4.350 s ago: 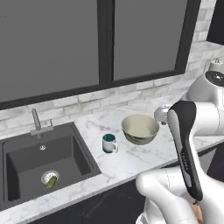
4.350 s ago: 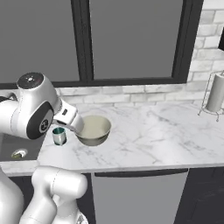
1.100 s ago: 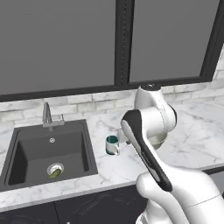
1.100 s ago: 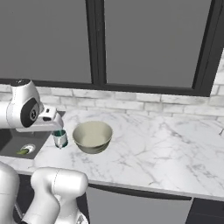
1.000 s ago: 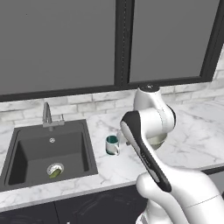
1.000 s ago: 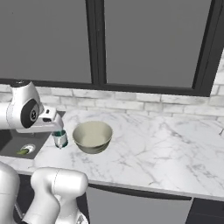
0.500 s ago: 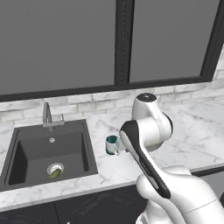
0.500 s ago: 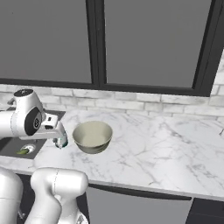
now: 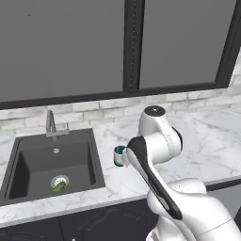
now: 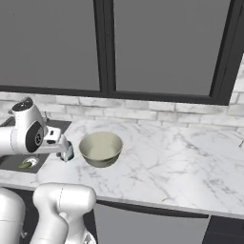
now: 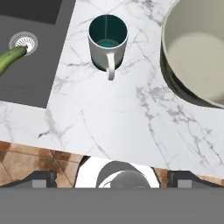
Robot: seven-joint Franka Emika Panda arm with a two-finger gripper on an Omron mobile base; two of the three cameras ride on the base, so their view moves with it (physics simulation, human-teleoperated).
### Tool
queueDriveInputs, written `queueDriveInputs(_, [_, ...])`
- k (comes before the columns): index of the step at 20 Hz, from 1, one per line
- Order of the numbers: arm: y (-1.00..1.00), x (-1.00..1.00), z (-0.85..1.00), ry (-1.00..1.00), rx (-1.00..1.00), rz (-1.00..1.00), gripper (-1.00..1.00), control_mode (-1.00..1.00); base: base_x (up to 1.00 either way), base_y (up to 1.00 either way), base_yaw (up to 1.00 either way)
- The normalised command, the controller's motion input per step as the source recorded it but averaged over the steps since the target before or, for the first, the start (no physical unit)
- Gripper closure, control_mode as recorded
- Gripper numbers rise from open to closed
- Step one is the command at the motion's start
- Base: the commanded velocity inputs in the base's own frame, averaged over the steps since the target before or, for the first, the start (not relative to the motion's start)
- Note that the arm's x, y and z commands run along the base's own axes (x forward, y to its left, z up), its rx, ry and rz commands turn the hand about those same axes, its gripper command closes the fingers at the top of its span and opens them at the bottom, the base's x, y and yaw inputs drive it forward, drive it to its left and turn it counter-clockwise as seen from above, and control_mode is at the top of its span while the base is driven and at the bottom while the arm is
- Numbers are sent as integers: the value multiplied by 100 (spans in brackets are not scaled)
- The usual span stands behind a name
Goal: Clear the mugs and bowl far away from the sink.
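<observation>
A white mug (image 11: 108, 41) with a teal inside stands upright on the marble counter, handle toward the camera, between the sink (image 11: 26, 65) and the wide beige bowl (image 11: 197, 52). My gripper (image 11: 113, 178) hangs above the counter's front edge, short of the mug, open, with nothing between its fingertips (image 11: 41, 177). From the right base the hand (image 10: 61, 145) hovers just left of the mug (image 10: 70, 153), and the bowl (image 10: 101, 147) sits to its right. From the left base the mug (image 9: 119, 155) peeks out beside the arm. The red mug is out of view.
The dark sink (image 9: 52, 162) holds a green vegetable (image 11: 11, 59) lying by the silver drain (image 11: 22, 41); its faucet (image 9: 49, 124) stands at the back. Marble counter (image 10: 181, 167) stretches far to the right of the bowl. Dark windows rise behind the brick backsplash.
The base views shifted sideways early on, so the camera moved. Since about a second ago the arm has barely moved and the hand has stayed close over the counter beside the mug.
</observation>
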Motion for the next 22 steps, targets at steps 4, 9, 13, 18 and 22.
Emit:
queueDriveInputs(4, [0,12,-25,-10,0,0,-100,-100,0,0,0])
queueDriveInputs(9, [0,18,-17,-11,0,0,-100,-100,0,0,0])
queueDriveInputs(13, [2,22,-5,-9,0,0,-100,-100,0,0,0])
queueDriveInputs(18, [7,23,0,-4,0,0,-100,-100,0,0,0])
queueDriveInputs(22, [6,22,-5,0,1,0,-100,-100,0,0,0])
